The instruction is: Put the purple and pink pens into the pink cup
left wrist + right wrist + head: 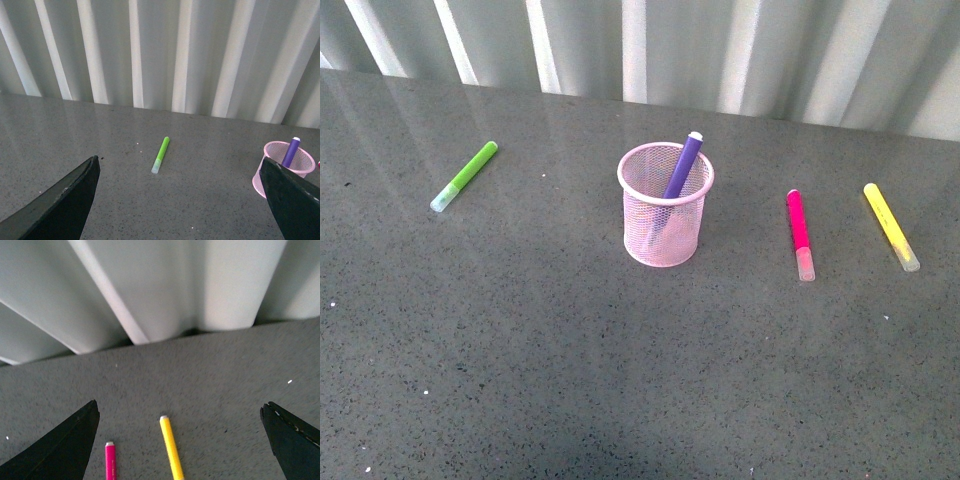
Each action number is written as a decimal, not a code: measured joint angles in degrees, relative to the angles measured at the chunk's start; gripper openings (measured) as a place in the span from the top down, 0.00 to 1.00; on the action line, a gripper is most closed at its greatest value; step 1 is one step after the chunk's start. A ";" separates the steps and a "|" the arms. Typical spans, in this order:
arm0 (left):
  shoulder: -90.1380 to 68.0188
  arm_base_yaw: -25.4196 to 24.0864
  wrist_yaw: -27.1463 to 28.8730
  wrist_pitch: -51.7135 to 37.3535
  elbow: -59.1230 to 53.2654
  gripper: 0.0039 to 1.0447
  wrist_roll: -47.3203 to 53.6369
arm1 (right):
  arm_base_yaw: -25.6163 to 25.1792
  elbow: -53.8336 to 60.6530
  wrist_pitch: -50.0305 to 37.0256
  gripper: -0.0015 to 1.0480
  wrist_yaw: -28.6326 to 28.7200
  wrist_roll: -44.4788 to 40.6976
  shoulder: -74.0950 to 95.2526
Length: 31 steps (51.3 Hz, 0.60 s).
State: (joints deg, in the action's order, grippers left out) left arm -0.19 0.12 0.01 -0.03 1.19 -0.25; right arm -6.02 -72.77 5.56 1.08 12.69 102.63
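Markers: lime-green marker (468,174) lay well left of pink cup (665,238); yellow marker (889,224) near pink pen (800,232), both flat on table (570,380) right of cup. Inside cup leaned purple pen (682,168). Jaws of left gripper (179,165) and right gripper (180,404) stood spread wide, apparently empty.

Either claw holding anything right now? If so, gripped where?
Nothing is held. The left claw and right claw are both open and empty. The purple pen stands in the pink cup; the pink pen lies on the table.
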 joint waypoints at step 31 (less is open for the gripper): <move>0.00 0.00 0.00 0.00 0.00 0.06 0.00 | 10.29 -4.28 2.25 0.07 -1.70 -2.23 20.55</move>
State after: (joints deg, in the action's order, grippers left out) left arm -0.19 0.12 0.01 -0.03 1.19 -0.25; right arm 4.27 -77.06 7.81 -0.62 10.46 123.17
